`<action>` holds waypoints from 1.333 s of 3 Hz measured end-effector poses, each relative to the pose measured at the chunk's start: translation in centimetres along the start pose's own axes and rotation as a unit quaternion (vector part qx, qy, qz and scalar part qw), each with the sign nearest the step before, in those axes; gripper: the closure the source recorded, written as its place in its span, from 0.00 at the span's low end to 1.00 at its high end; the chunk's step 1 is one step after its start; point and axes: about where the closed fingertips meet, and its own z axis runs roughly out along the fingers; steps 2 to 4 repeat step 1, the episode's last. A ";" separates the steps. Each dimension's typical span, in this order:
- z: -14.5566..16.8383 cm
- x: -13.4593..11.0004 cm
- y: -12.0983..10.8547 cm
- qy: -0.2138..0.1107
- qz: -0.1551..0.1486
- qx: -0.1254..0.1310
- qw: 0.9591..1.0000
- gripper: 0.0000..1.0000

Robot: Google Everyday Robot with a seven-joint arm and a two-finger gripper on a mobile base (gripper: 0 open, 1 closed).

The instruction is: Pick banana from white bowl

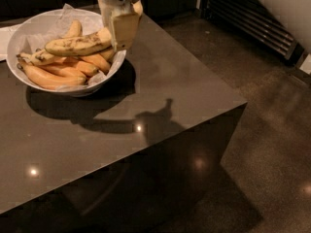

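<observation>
Tool (114,35) is clamping banana (77,45) by its end at white bowl (10,42)'s right rim, prob. for lifting it clear.

Gripper (115,37) at right rim of bowl (10,45), jaws clamped on end of banana (77,45): pale matt plastic-looking shell, tan matt jaws. Banana peel: dull yellow, smooth, brown-speckled. Bowl: white, smooth, faint sheen; material not determinable. Lining (65,12): crumpled white paper, matt. Surface (170,81): dark, polished, stone-like, lamp glints. Floor (272,130): dark, speckled, glossy.
</observation>
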 end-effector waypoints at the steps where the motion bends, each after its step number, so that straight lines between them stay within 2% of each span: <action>1: 0.0 0.0 0.0 0.000 0.000 0.000 1.000 1.00; 4: 0.0 0.0 0.0 0.000 0.000 0.000 1.000 1.00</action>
